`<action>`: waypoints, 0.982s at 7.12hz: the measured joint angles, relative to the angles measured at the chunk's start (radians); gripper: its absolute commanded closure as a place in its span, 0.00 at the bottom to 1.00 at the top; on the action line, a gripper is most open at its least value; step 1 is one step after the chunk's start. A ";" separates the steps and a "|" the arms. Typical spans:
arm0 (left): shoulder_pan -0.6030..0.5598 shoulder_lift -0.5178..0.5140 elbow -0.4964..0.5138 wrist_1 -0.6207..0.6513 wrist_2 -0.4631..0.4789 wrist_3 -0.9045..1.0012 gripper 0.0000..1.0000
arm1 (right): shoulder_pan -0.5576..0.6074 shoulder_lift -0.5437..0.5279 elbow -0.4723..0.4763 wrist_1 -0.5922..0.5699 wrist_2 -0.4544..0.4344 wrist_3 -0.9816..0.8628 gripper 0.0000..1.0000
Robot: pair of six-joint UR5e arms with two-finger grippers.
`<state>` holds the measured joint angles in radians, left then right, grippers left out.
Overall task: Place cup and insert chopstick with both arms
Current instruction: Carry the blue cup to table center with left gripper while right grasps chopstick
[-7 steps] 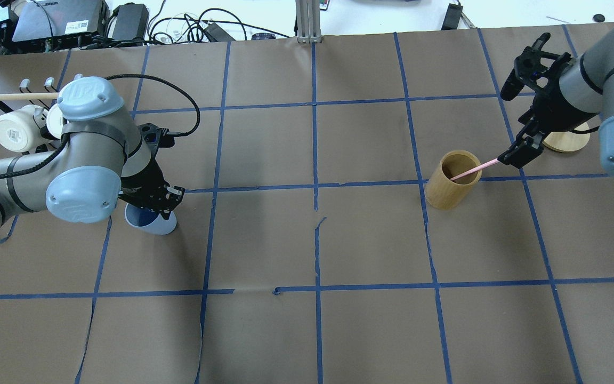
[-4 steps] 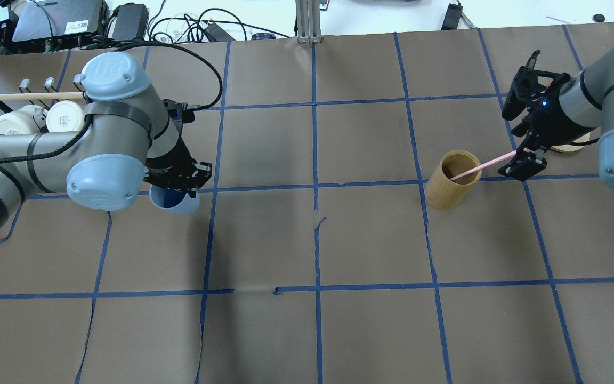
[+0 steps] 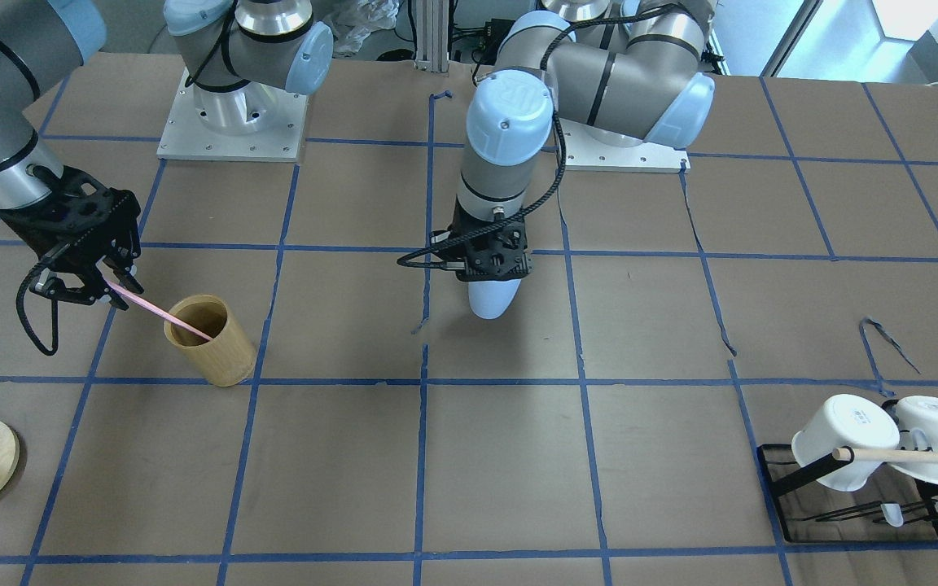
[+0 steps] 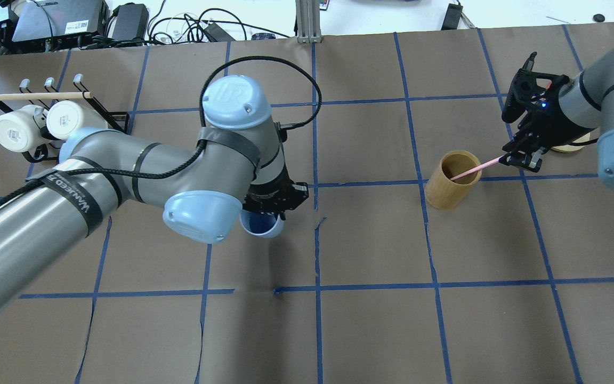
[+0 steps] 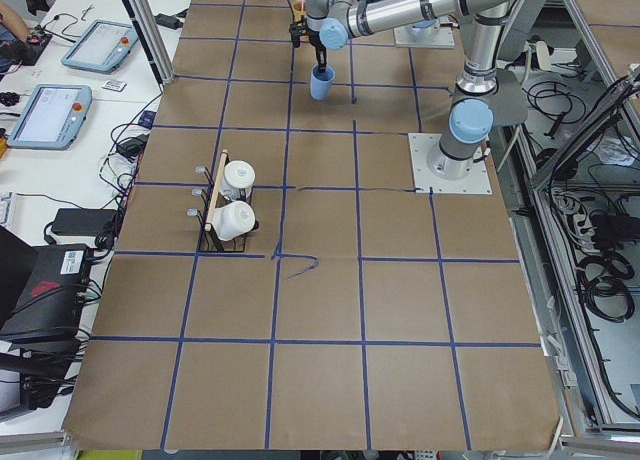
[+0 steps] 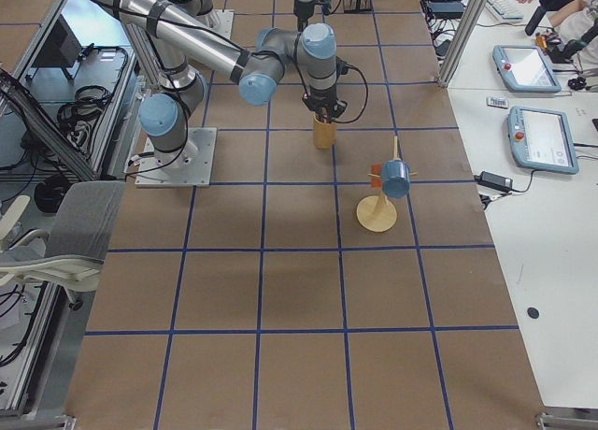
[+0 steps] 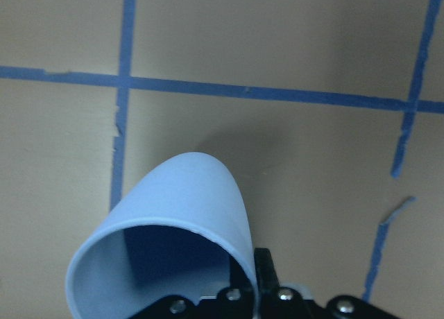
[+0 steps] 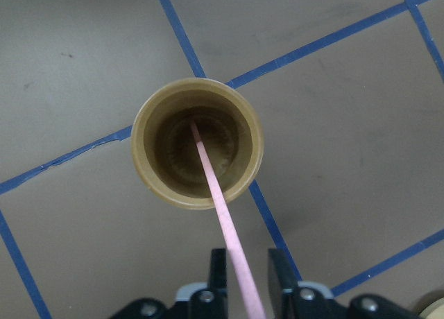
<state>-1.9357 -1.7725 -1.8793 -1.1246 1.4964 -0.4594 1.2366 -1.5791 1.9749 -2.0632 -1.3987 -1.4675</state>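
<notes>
Carrying a blue cup to mid-table while the chopstick sits in its holder

Over the last second the left gripper (image 3: 492, 275) has swung from near the rack of white mugs (image 4: 46, 125) to the centre of the table (image 4: 371, 240). Its fingers are clamped on the rim of the blue cup (image 3: 490, 299), which hangs tilted and is still well clear of the paper. Placing seems close, but the cup is not yet set down.

The right gripper (image 4: 520, 159) has barely moved. Its fingers stand narrow on either side of the upper end of the pink chopstick (image 3: 161, 312), but do not pinch it yet. The chopstick's lower end already rests inside the wooden holder (image 3: 210, 346), and the gripper is closing to grasp it.

A "UR" logo is readable on the left arm's blue joint cap (image 4: 235, 97). White lettering on a black forearm band (image 4: 78, 194) is only partly legible.
</notes>
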 measured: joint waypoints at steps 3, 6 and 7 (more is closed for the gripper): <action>-0.099 -0.048 0.003 0.018 -0.062 -0.029 1.00 | 0.003 -0.009 -0.014 0.005 0.000 0.014 1.00; -0.118 -0.074 0.006 0.026 -0.081 -0.029 0.01 | 0.014 -0.018 -0.048 0.065 -0.005 0.086 1.00; -0.118 -0.075 0.007 0.027 -0.080 -0.030 0.00 | 0.024 -0.022 -0.079 0.117 -0.010 0.126 1.00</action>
<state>-2.0541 -1.8473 -1.8727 -1.0975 1.4162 -0.4899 1.2605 -1.6010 1.8956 -1.9463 -1.4086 -1.3416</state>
